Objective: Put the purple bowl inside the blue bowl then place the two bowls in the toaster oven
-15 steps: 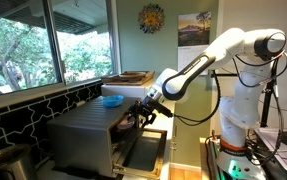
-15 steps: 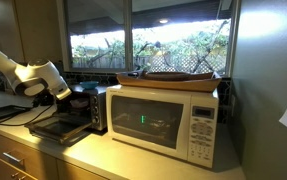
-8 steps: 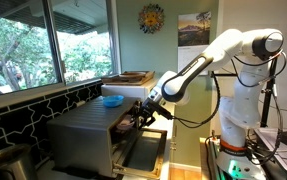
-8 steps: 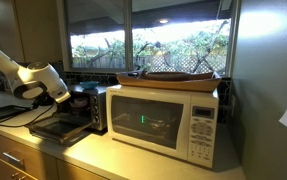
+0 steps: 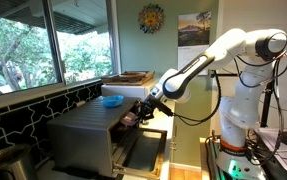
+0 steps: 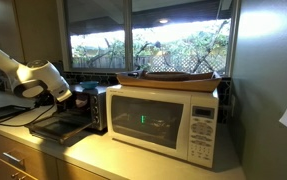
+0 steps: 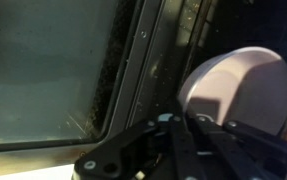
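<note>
Purple bowl (image 7: 238,85) still rests on the oven rack, right at the mouth of the toaster oven (image 5: 83,135), and in the wrist view it shows pale pinkish-purple with its rim just above the gripper (image 7: 186,123). The fingers are drawn in close on that rim, so the bowl looks pinched, though the contact itself is dark and hard to read. In an exterior view the same bowl shows as a small pink patch (image 5: 131,117) at the oven's opening, above the drop-down door (image 5: 143,150), which lies open and flat. Blue bowl (image 5: 112,101) sits on the oven's top, near the front edge, apart from the purple one and higher than it. The white arm (image 5: 208,55) stretches across from its base and bends down to the oven front. Swing round and the white microwave (image 6: 163,120) stands just beside the oven on the countertop (image 6: 113,155), with a flat tray (image 6: 178,77) lying on its top. Behind all of it, the window (image 5: 23,45) shows green trees outside.
</note>
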{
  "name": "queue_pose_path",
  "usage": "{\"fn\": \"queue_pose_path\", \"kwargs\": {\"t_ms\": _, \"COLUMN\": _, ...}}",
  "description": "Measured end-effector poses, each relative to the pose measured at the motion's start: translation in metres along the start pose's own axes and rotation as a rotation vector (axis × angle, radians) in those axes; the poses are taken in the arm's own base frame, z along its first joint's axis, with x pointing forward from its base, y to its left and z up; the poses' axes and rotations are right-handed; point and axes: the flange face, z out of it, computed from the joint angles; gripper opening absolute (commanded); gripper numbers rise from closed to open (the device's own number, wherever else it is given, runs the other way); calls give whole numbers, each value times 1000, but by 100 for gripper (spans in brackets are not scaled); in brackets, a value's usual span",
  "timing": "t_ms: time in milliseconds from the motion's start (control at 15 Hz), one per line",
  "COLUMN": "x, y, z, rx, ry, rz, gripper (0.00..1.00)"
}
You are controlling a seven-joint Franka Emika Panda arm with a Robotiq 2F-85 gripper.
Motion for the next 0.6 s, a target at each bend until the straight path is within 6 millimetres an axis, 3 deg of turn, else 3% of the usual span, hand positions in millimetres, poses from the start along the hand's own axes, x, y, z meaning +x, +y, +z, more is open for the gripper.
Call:
{"fn": "queue_pose_path", "kwargs": {"t_ms": 267, "x": 2, "y": 0, "z": -8, "rx": -9, "ry": -3, "rz": -34, "gripper": 1}}
{"fn": "queue_pose_path", "kwargs": {"t_ms": 600, "x": -5, "y": 11, "z": -21, "rx": -239, "ry": -106, "rz": -156, "gripper": 1}}
